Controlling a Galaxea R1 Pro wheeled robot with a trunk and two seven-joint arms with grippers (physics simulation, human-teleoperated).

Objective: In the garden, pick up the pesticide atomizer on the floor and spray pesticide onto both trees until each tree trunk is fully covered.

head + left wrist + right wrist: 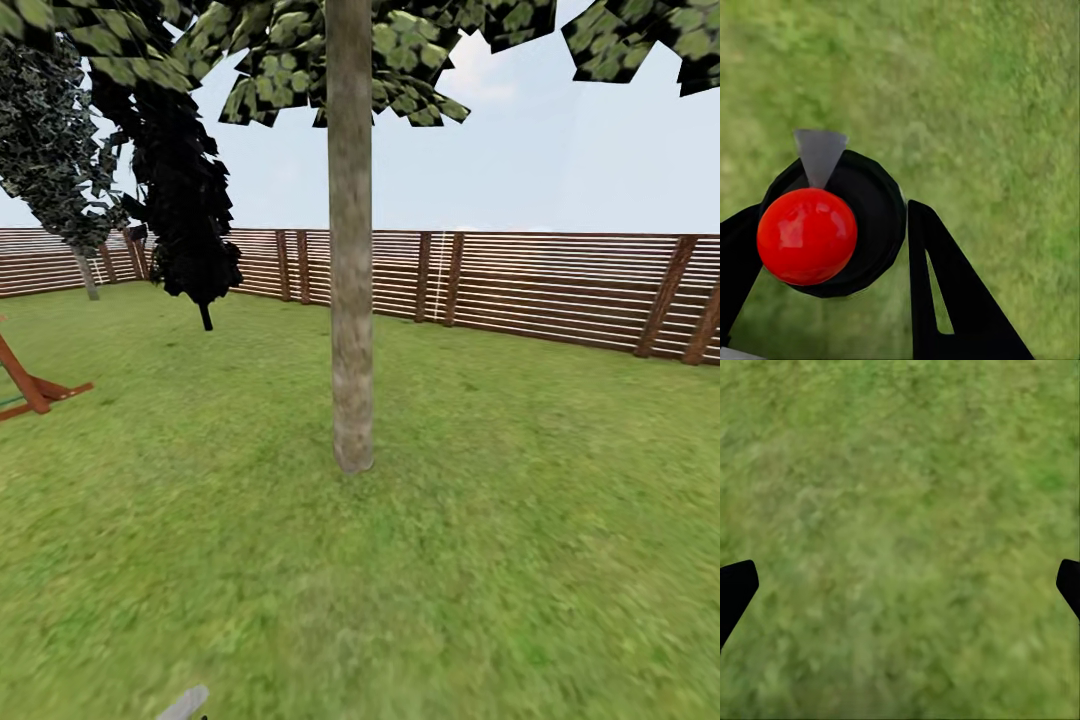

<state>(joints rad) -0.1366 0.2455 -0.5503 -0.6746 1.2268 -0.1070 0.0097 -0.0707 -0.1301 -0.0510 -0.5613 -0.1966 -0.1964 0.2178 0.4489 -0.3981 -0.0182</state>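
The pesticide atomizer (862, 225) shows in the left wrist view as a black round body with a red ball on it and a short grey nozzle. My left gripper (832, 217) is shut on it, one black finger on each side. The nozzle tip (185, 703) peeks in at the bottom of the head view. One tree stands straight ahead, its thick grey-brown tree trunk (350, 300) rising from the grass to a blocky green canopy. I see no white specks on the trunk. My right gripper (904, 581) hangs open over bare grass, only its fingertips (736, 585) in sight.
A brown slatted fence (560, 290) bounds the lawn behind the tree. A near-black thin-stemmed tree (190, 220) stands left of the trunk, and a darker-leaved tree (60, 150) further left by the fence. A red wooden frame (30, 385) sits at the left edge.
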